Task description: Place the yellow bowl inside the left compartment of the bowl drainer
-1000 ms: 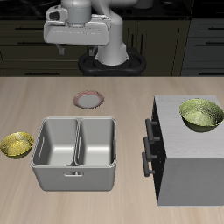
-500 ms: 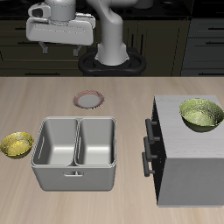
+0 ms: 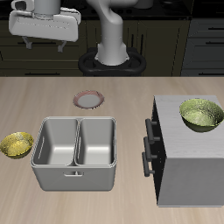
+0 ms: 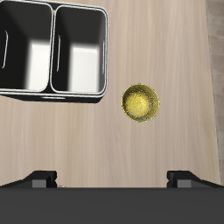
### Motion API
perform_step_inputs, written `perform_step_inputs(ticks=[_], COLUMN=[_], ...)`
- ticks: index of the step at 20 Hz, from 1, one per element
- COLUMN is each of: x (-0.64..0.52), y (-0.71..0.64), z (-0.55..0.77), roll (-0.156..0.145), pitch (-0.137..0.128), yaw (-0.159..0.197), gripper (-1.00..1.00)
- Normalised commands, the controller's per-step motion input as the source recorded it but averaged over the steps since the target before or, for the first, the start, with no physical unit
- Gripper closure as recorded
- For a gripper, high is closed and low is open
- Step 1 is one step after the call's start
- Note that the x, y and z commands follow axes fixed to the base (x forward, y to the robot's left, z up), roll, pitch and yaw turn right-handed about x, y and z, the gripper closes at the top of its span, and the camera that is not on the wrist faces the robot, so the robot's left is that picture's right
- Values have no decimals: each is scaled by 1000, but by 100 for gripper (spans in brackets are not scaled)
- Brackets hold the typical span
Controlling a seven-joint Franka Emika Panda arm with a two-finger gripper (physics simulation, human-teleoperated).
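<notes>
The yellow bowl (image 3: 17, 144) (image 4: 140, 102) sits upright on the table beside the bowl drainer (image 3: 77, 180) (image 4: 50, 52), a short gap apart. The drainer is a grey metal tub with two deep compartments, both bare inside. Its left compartment (image 3: 54, 143) is the one nearer the bowl. My gripper (image 3: 44, 45) (image 4: 112, 179) hangs high above the back of the table, far from the bowl. It is open, with its fingertips (image 4: 41, 179) wide apart and nothing between them.
A big grey cabinet (image 3: 188, 166) with dark handles stands on the far side of the drainer from the yellow bowl. A larger yellow-green bowl (image 3: 201, 115) rests on its top. A small pink-rimmed plate (image 3: 88, 98) lies behind the drainer.
My arm has swung sideways along the back of the table, carrying the open gripper toward the yellow bowl's side. Nothing on the table has moved.
</notes>
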Motion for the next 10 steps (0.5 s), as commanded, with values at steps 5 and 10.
perform_step_inputs(ticks=[5,10], x=[82,50], y=[-217,-178], z=[226,182], roll=[-35,-50], pitch=[-42,-17], yaw=[24,-6], gripper=[-100,-100])
